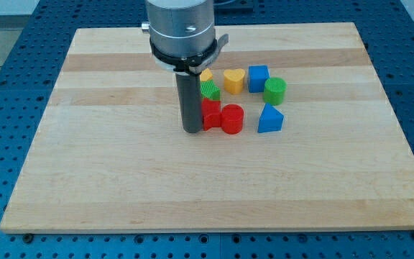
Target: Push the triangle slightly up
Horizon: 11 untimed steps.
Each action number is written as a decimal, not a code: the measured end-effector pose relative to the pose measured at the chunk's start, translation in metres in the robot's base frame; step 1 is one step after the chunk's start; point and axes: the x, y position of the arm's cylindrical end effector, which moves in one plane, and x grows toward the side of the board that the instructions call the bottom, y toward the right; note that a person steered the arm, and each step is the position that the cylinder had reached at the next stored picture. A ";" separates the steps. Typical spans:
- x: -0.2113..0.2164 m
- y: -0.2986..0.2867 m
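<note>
The blue triangle point(269, 119) lies on the wooden board point(121, 165), right of centre. My tip point(192, 130) rests on the board well to the triangle's left, touching or nearly touching the left side of a red block point(210, 114). A red cylinder point(232, 119) stands between that red block and the triangle. The rod hides part of the red block.
Above the triangle sit a green cylinder point(274, 91) and a blue cube point(258, 78). Further left are a yellow heart point(233, 80), a green block point(210, 90) and a small yellow block point(205, 74) partly behind the arm.
</note>
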 end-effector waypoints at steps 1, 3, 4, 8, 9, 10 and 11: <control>0.004 0.000; 0.073 0.008; 0.079 0.061; 0.014 0.122; 0.014 0.122; 0.022 0.126; 0.027 0.195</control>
